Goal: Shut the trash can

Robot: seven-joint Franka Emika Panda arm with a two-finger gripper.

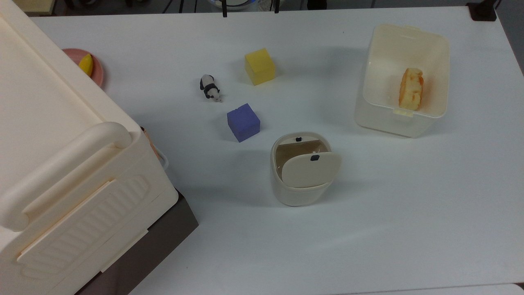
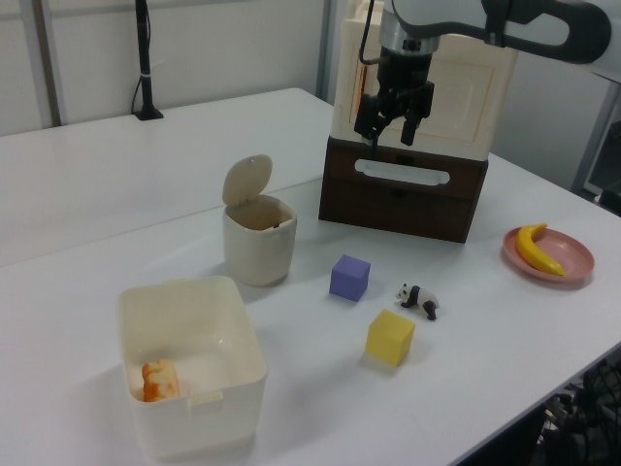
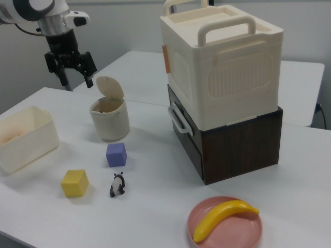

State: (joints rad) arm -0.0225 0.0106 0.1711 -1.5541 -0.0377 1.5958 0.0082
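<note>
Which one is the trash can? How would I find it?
Start at the big cream box on the dark drawer unit. The trash can stands on the white table toward the right view's left, just behind the purple cube. It is the small cream bin with its lid flipped up.

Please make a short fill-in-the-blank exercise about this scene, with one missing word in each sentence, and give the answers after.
1. The lid of the trash can stands ____.
2. The gripper hangs in the air with its fingers ____.
3. The banana lies on a ____ plate.
4. The toy panda lies near the yellow cube and the ____ cube.

Missing words: open; open; pink; purple
</note>
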